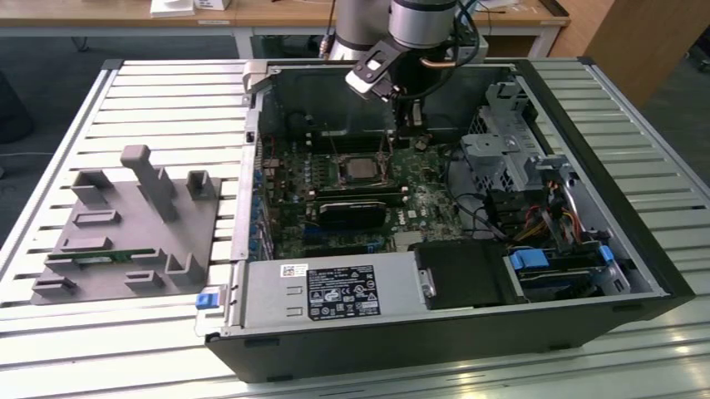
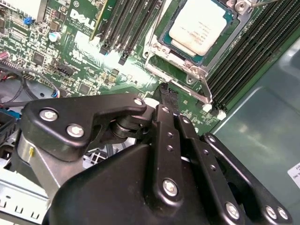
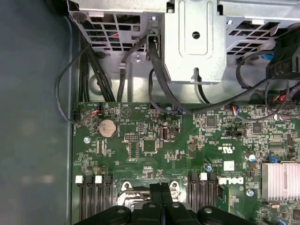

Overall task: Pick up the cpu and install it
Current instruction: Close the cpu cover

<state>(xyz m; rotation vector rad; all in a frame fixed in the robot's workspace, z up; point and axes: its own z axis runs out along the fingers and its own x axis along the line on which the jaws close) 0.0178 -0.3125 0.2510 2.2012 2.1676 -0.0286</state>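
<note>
Your claw (image 2: pixel 167 93) was closed, gripping nothing, tips near the motherboard (image 2: pixel 70 61). The cpu (image 2: pixel 200 29) sat flat in its socket (image 2: pixel 180 68), just beyond the tips, toward the exterior view's left.

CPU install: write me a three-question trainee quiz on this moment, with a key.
1. True or false: the gripper holds the cpu.
2. Where is the cpu? A) in its socket on the motherboard; B) on the grey rack; C) on the table.
3. Fill in: the gripper is ___ (open or shut).
Key: 1 false; 2 A; 3 shut.
</note>
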